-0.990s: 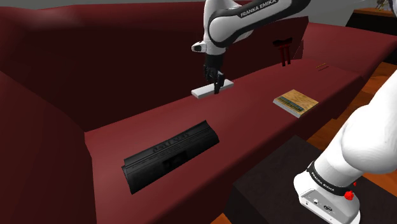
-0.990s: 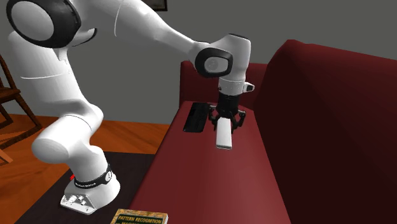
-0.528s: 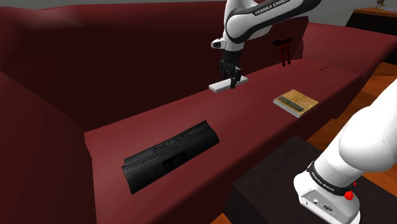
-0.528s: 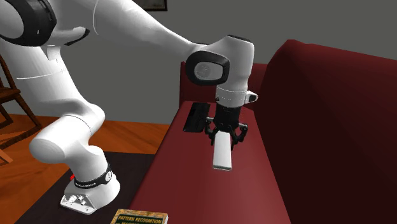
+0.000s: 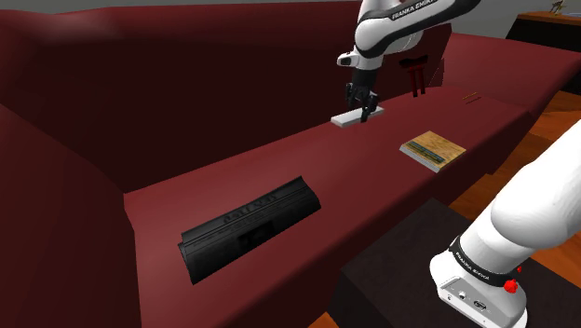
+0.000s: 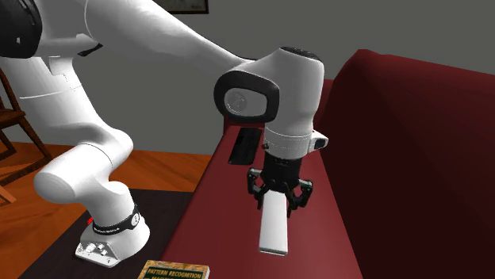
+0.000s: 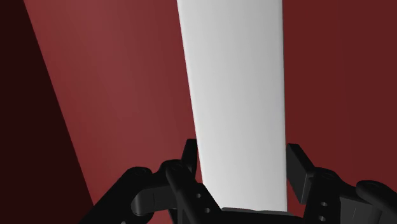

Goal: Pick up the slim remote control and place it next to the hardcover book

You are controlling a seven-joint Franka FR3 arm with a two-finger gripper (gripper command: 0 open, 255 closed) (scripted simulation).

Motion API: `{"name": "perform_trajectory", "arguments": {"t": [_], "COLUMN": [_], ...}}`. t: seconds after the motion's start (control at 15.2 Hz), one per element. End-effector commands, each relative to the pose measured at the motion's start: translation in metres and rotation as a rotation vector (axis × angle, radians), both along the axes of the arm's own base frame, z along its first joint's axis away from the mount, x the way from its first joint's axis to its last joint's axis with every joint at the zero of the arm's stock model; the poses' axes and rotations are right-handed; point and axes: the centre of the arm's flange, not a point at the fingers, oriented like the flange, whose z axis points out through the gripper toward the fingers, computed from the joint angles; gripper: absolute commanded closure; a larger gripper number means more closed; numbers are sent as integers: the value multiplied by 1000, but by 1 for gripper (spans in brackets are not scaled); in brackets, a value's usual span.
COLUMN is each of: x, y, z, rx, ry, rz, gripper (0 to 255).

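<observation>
Big dark red sofa (image 5: 372, 196) takes up most of the room, and the robot is working along its long seat. The white arm (image 5: 400, 23) reaches out over it from the black stand (image 5: 400, 270).

Lying on the seat nearer me is a wide flat black thing (image 5: 249, 225), maybe a keyboard or a chunky remote. It's not the one in play. Further along, by the front edge, lies the hardcover book (image 5: 433, 147) with a tan and green cover.

The slim remote (image 5: 347, 117) is drawn plain white. It's up off the cushion, clamped by its long edges near one end between the fingers of the black gripper (image 7: 242, 184), with the rest sticking out level. In the shoulder view it hangs near the book, a bit to the left and further back.

So I'd call this the carry leg: pickup done, placing not yet. The next move needs a short swing toward the book, then a descent until the remote lies flat beside it, not on top, before the fingers let go.

Readable text: "FRANKA EMIKA" on the arm, and the book's cover in the second exterior view (image 6: 174, 271) looks like "PATTERN RECOGNITION", with the line below cut off.
</observation>
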Motion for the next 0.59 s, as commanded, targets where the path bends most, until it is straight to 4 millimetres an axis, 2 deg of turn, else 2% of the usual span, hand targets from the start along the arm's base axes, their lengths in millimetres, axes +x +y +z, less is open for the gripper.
{"name": "perform_trajectory", "arguments": {"t": [0.0,0.53], "x": [-2,-13], "y": [-27,-132], "z": [1,1], "rx": [0,0], "ry": [0,0], "rz": [1,1], "gripper": [255,255]}}
